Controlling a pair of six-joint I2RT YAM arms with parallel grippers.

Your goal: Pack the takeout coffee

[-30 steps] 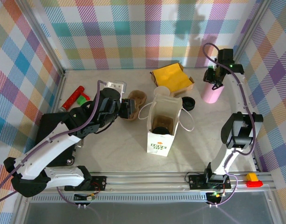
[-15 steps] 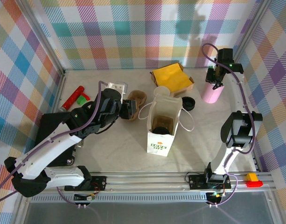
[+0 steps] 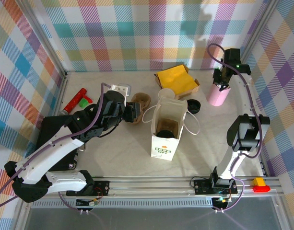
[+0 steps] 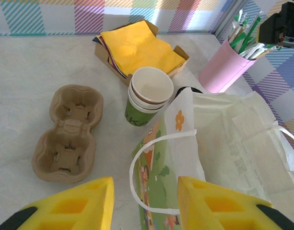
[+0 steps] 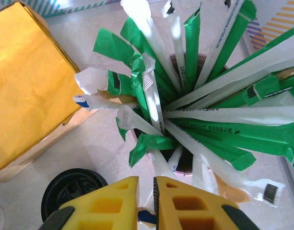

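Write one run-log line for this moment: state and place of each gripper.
left gripper: open, empty, beside printed white paper bag | right gripper: closed on paper-wrapped stick above tall pink cup

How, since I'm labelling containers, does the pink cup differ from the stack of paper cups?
The pink cup is plain pink; the stack of paper cups is cream above green. The pink cup holds wrapped sticks; the top paper cup is empty. The pink cup is single, the paper cups nested. Both stand upright on the table.
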